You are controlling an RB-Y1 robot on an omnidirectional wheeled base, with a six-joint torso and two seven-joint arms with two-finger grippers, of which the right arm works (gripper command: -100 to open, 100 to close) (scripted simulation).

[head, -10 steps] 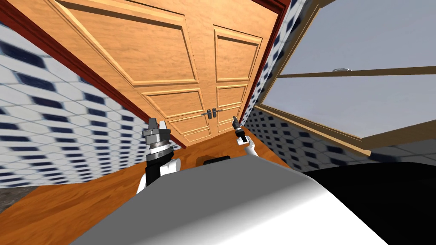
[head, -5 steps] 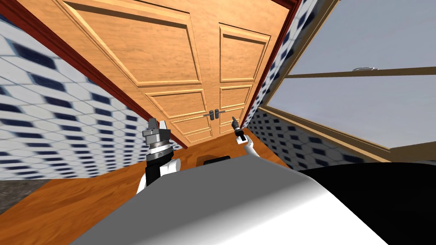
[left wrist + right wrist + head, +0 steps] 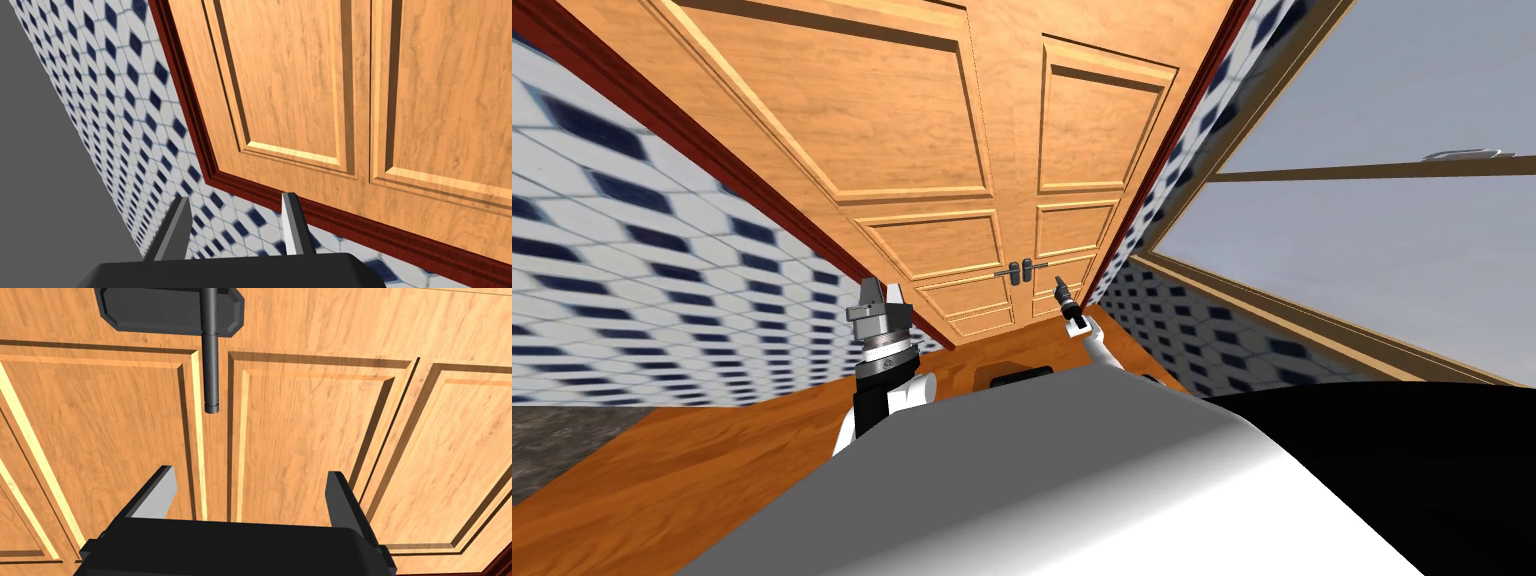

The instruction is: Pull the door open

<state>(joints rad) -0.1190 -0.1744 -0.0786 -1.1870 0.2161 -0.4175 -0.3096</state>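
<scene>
Turning with my base has slid the wooden double door rightwards in view, its dark lever handle by the centre seam standing apart ahead of the spread, empty right gripper, while the left gripper is likewise spread near the door's left frame edge.

Left forearm is standing raised, dark wrist uppermost; left gripper is pointing up and forward; in its wrist view its fingers are standing apart, narrower than the right's; right arm is reaching forward and looking slim; right gripper is pointing ahead, fingers spread wide.
</scene>
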